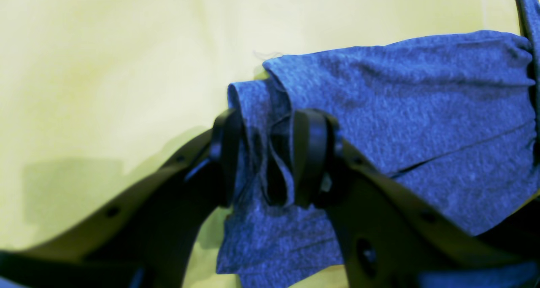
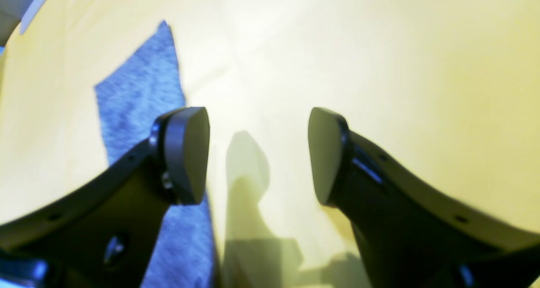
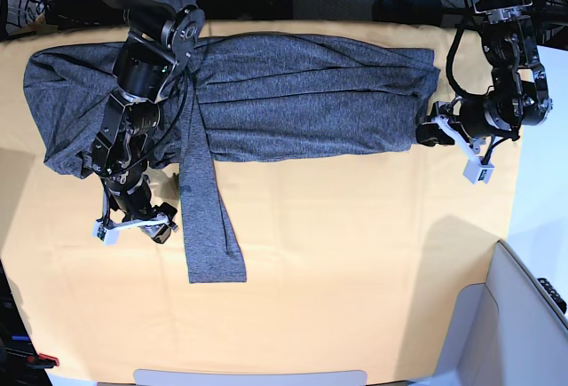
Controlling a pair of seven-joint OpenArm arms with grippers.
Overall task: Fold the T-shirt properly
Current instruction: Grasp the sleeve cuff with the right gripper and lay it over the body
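Note:
The heather-grey T-shirt (image 3: 293, 93) lies bunched in a long band across the far side of the table. One long sleeve (image 3: 209, 217) trails from it toward the front. My left gripper (image 3: 432, 129) is at the shirt's right end. In the left wrist view it (image 1: 268, 153) is part open above a gathered fold of the shirt (image 1: 400, 111). My right gripper (image 3: 135, 228) hovers just left of the trailing sleeve. Its fingers (image 2: 258, 153) stand open with only yellow cloth between them, and the sleeve (image 2: 139, 98) passes beside and under the left finger (image 2: 187, 153).
A yellow-orange table cloth (image 3: 355, 271) covers the table. A pale grey container (image 3: 524, 315) stands off the front right corner. The table's right edge runs close to my left arm. Dark equipment sits behind the far edge.

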